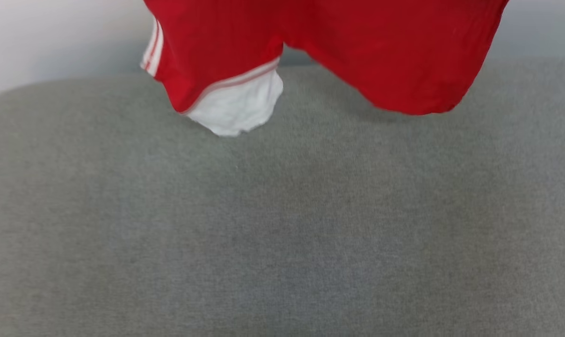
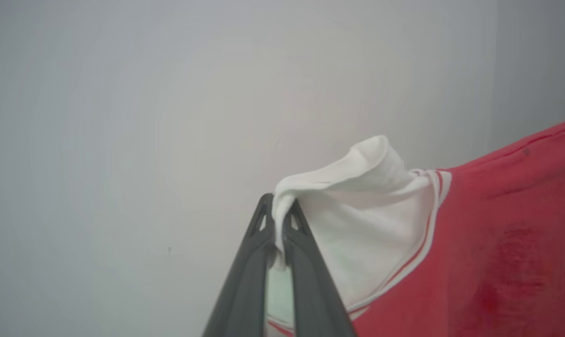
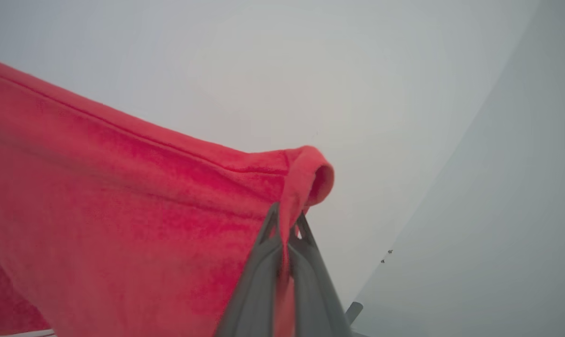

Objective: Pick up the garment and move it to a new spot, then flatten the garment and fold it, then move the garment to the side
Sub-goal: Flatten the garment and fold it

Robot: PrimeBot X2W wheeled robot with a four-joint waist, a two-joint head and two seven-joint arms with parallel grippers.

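A wide grey fabric surface (image 1: 282, 224) lay below me, a plain pale wall (image 2: 123, 117) behind. The red jersey (image 1: 385, 56) hung over its far part. My left gripper (image 2: 278, 220) was clamped on its white sleeve (image 2: 357, 210), my right gripper (image 3: 285, 224) on a red hem corner.

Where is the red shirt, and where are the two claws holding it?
red jersey shirt (image 1: 394, 56), head view, on its hanging red body.
left gripper (image 2: 280, 207), left wrist view, between the fingertips pinching its white sleeve.
right gripper (image 3: 288, 214), right wrist view, between the fingertips pinching its red edge.
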